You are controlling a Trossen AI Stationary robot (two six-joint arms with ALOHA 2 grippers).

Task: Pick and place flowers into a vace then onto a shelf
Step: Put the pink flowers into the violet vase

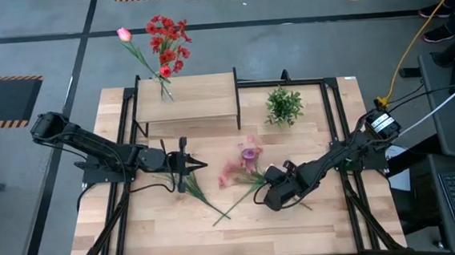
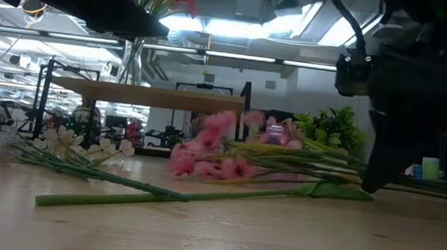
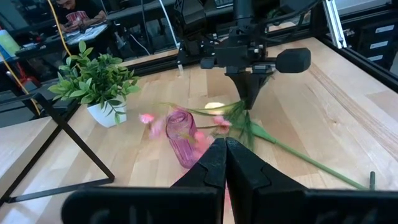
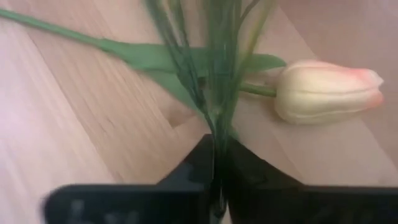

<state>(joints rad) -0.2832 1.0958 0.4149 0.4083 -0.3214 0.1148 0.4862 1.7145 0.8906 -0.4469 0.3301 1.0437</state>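
Red flowers (image 1: 167,43) upright in vase on shelf (image 1: 186,98); pink flowers (image 1: 238,168) lying mid-table.

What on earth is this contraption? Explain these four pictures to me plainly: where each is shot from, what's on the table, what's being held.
It is a robot with two dark arms at a wooden table. One picture looks straight down, one level along the tabletop, and one comes from each wrist. The right gripper is shut on thin green stems, beside a cream tulip. The left gripper is shut and holds nothing. Pink flowers, a small pink vase and a pale sprig lie on the table. A potted green plant stands nearby. A low wooden shelf bears a glass vase of red flowers.
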